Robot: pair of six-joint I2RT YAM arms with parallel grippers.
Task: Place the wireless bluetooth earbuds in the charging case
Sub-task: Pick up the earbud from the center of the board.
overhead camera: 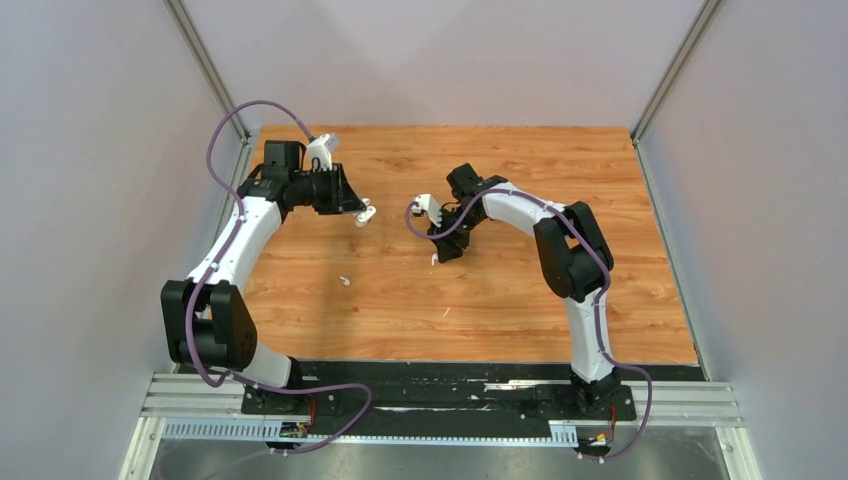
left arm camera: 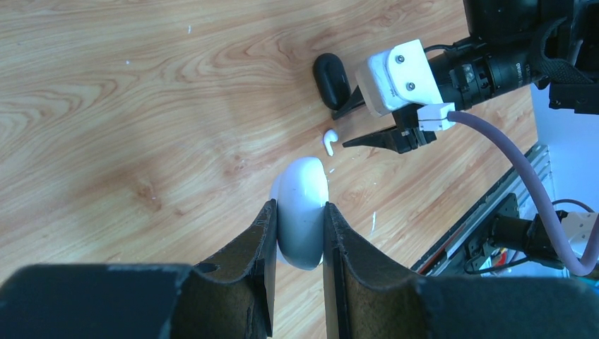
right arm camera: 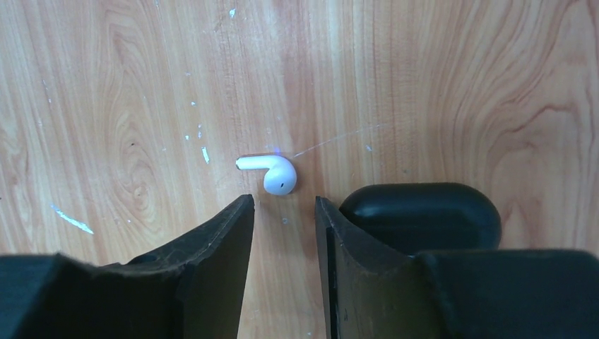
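My left gripper [overhead camera: 356, 208] is shut on a white charging case [left arm camera: 304, 205], holding it above the wooden table; the case also shows in the top view [overhead camera: 368, 213]. My right gripper [right arm camera: 282, 205] is open and points down at the table, with a white earbud [right arm camera: 272, 171] lying just ahead of its fingertips. A closed black charging case [right arm camera: 424, 215] lies right beside its right finger. The left wrist view shows the same earbud [left arm camera: 329, 141], the black case [left arm camera: 332, 78] and the right gripper [left arm camera: 374, 134]. A second white earbud [overhead camera: 343, 281] lies alone on the table. No black earbuds are visible.
The wooden table [overhead camera: 600, 180] has small white scuffs and is bounded by grey walls on three sides. A black rail [overhead camera: 450, 385] with the arm bases runs along the near edge. The right arm's purple cable [left arm camera: 523, 169] hangs near the left gripper's side.
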